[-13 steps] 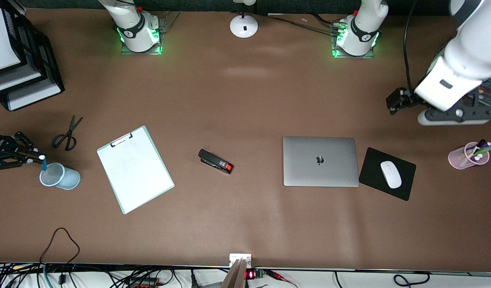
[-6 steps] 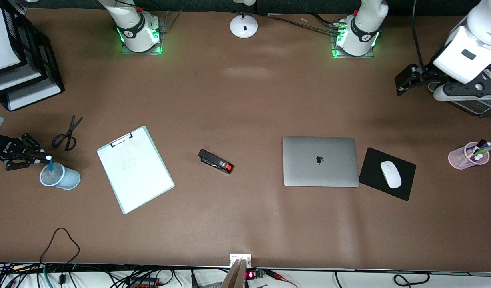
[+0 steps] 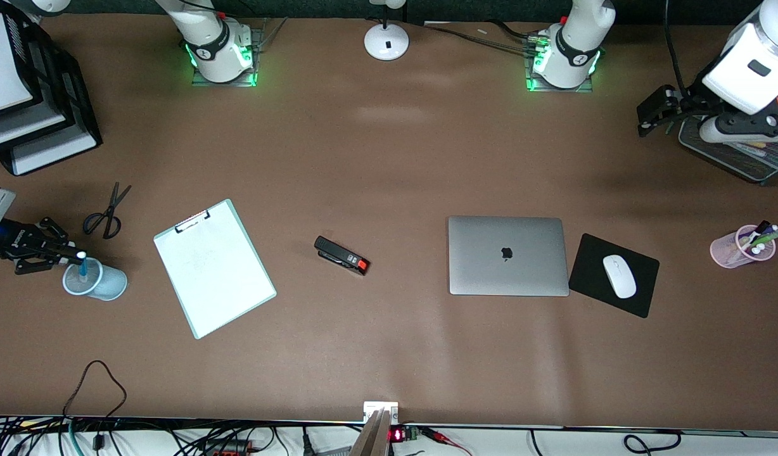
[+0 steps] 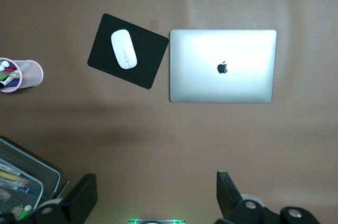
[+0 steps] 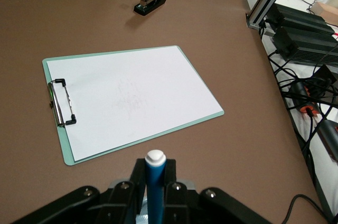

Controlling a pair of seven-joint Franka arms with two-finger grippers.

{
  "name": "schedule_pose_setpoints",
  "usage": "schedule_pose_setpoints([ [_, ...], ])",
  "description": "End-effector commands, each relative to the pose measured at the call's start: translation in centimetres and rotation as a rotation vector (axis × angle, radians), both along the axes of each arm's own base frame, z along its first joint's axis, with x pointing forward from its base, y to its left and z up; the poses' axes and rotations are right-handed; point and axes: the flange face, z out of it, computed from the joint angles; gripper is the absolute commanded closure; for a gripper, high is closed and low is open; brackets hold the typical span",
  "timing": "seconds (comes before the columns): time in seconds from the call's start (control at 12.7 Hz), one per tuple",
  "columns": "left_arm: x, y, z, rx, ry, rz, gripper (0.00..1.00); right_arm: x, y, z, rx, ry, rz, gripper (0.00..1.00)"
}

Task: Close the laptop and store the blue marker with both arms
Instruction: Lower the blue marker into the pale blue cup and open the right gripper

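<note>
The laptop (image 3: 507,255) (image 4: 222,65) lies shut on the table, silver lid up with its dark apple logo showing. My right gripper (image 3: 72,256) (image 5: 155,174) is shut on the blue marker (image 3: 82,267) (image 5: 155,184), held white end up. The marker's lower end dips into a pale blue mesh cup (image 3: 104,283) at the right arm's end of the table. My left gripper (image 3: 656,114) (image 4: 156,197) hangs open and holds nothing. It is over bare table beside a mesh tray (image 3: 731,152), well apart from the laptop.
A white clipboard (image 3: 213,267) (image 5: 132,100), scissors (image 3: 107,212) and a black stapler (image 3: 341,255) lie between the cup and the laptop. A white mouse (image 3: 619,276) sits on a black pad. A pink pen cup (image 3: 744,246) and stacked black trays (image 3: 28,101) stand at the table's ends.
My right gripper has held the marker over the mesh cup and lowered its end in. My left arm has drawn farther from the laptop, toward its own end of the table.
</note>
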Motion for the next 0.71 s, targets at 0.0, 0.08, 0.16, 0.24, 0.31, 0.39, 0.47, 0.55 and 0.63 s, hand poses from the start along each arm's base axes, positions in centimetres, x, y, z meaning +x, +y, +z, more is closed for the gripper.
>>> schedule_pose_setpoints([
  [0.0, -1.5, 0.8, -0.4, -0.042, -0.019, -0.026, 0.0, 0.6, -0.5, -0.3, 0.0, -0.024, 0.005, 0.99],
  [0.08, -1.6, 0.7, -0.3, -0.041, -0.017, -0.02, 0.0, 0.7, -0.6, -0.2, -0.012, -0.032, -0.005, 0.99],
  [0.16, -1.5, 0.9, -0.4, -0.041, -0.016, -0.017, 0.0, 0.8, -0.8, -0.7, -0.02, -0.033, -0.013, 0.99],
  [0.24, -1.5, 1.2, -0.4, -0.041, -0.017, -0.009, 0.0, 0.9, -0.8, -0.9, -0.024, -0.035, -0.019, 0.99],
  [0.31, -1.5, 1.2, -0.4, -0.04, -0.017, -0.009, 0.0, 0.9, -0.8, -1.3, -0.024, -0.032, -0.02, 0.99],
  [0.39, -1.4, 1.5, -0.5, -0.038, -0.016, -0.006, 0.0, 1.0, -0.8, -1.4, -0.027, -0.033, -0.023, 0.99],
  [0.47, -1.4, 1.7, -0.5, -0.038, -0.016, 0.0, 0.0, 1.1, -1.0, -1.5, -0.045, -0.043, -0.037, 0.99],
  [0.55, -1.5, 1.4, -0.3, -0.036, -0.019, -0.005, 0.0, 1.3, -1.2, -1.7, -0.048, -0.052, -0.052, 0.99],
  [0.63, -1.5, 1.5, -0.3, -0.036, -0.022, -0.002, 0.0, 1.3, -1.1, -2.1, -0.042, -0.052, -0.057, 0.99],
])
